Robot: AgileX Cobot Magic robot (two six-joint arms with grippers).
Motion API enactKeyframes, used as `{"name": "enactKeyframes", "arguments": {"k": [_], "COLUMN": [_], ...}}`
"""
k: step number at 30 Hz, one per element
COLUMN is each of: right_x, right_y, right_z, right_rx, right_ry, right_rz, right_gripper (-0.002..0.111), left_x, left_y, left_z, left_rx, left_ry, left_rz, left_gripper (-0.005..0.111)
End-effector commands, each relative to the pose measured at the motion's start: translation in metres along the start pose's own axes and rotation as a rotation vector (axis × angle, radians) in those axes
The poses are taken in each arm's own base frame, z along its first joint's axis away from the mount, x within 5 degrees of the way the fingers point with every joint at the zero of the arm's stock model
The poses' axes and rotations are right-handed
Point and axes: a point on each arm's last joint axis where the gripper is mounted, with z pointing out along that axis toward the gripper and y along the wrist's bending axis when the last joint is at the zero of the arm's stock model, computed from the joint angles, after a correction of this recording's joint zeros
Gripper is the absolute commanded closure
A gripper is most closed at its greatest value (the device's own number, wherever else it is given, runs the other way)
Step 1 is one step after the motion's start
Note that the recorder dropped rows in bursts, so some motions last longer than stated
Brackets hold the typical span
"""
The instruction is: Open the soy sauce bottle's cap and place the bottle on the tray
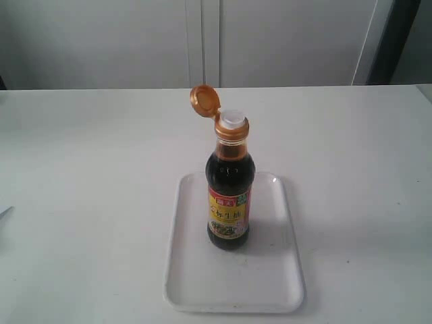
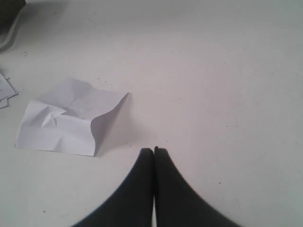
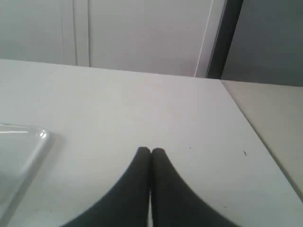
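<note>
The soy sauce bottle (image 1: 228,196) stands upright on the white tray (image 1: 270,277) in the exterior view, dark liquid inside and its red, yellow and green label facing the camera. Its orange-gold cap (image 1: 204,99) is flipped open on the hinge, tilted back to the left, and the white spout (image 1: 232,121) is bare. Neither gripper appears in the exterior view. My left gripper (image 2: 154,150) is shut over bare table, holding nothing. My right gripper (image 3: 150,151) is shut too, with a corner of the tray (image 3: 28,142) off to one side of it.
A crumpled white sheet of paper (image 2: 71,116) lies on the table near the left gripper, with more paper edges (image 2: 4,92) beyond it. The table edge (image 3: 255,137) runs close to the right gripper. A pale wall and cabinet doors (image 1: 202,40) stand behind the table.
</note>
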Motion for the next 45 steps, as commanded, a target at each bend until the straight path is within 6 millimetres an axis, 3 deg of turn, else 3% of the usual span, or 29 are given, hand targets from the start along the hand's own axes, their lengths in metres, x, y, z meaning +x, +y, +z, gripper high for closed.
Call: {"name": "enactKeyframes", "arguments": {"k": [1,8,45], "right_x": [0.014,0.028,0.028], "right_y": [0.001,0.002,0.002], "right_z": [0.005,0.008,0.008], "right_rx": [0.004,0.001,-0.002], "right_ry": [0.015,0.063,0.064], "right_rz": [-0.002,-0.010,0.000], "right_gripper": [0.108,0.108,0.108], "left_x": [0.001,0.001,0.001], "left_y": [0.000,0.000,0.000], "left_z": [0.000,0.000,0.000], "left_rx": [0.000,0.000,0.000], "left_ry": [0.001,0.001,0.001], "left_rz": [-0.010,-0.010,-0.010], "left_gripper": [0.107,0.107,0.107]}}
